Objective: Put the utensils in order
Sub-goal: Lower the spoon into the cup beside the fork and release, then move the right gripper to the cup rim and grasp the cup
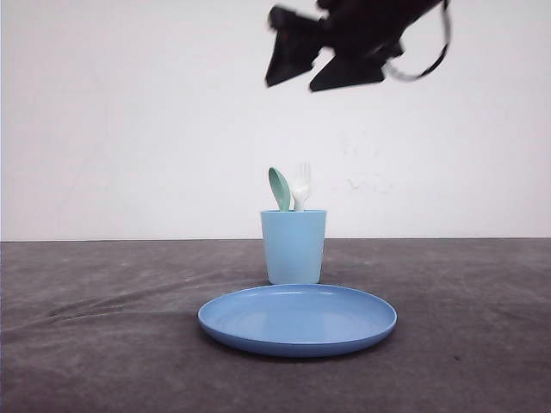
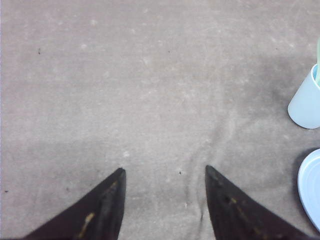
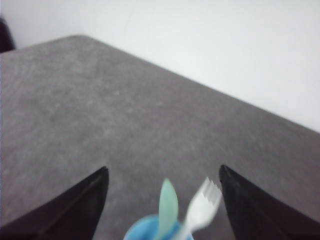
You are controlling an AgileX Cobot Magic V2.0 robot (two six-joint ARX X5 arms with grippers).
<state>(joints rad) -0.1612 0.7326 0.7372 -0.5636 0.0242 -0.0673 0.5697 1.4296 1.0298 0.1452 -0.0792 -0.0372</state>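
Observation:
A mint-green spoon and a white fork stand upright, heads up, in the light blue cup behind the round blue plate. High above the cup hangs my right gripper, open and holding nothing. Its wrist view looks down on the spoon and fork rising between the spread fingers, free of both. My left gripper is open over bare cloth, with the cup and plate rim off to one side.
A dark grey cloth covers the table and a white wall stands behind it. Wrinkles run across the cloth to the left of the plate.

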